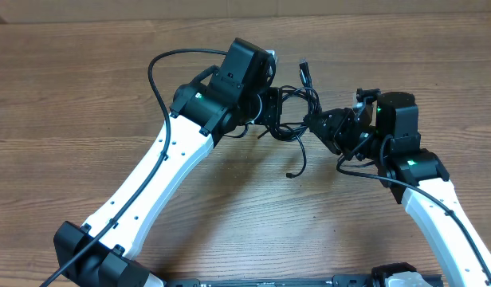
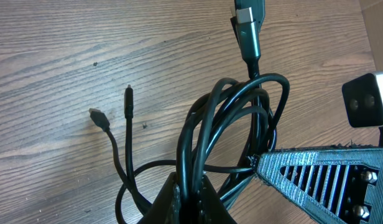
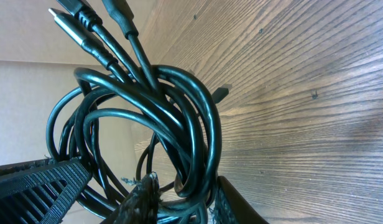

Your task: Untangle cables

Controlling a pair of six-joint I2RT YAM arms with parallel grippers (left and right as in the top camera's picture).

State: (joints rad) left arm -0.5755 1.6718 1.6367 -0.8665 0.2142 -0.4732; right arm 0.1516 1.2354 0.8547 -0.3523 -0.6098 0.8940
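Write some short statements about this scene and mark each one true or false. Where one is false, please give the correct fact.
1. The left fingers are shut on the cables. True.
2. The cables are white. False: they are black.
3. Loops of the cables pass between the right fingers. True.
4. The cables lie in separate straight lines on the table. False: they are coiled in one bundle held between the two arms, with a few loose plug ends sticking out.
5. The table has a wood-grain surface. True.
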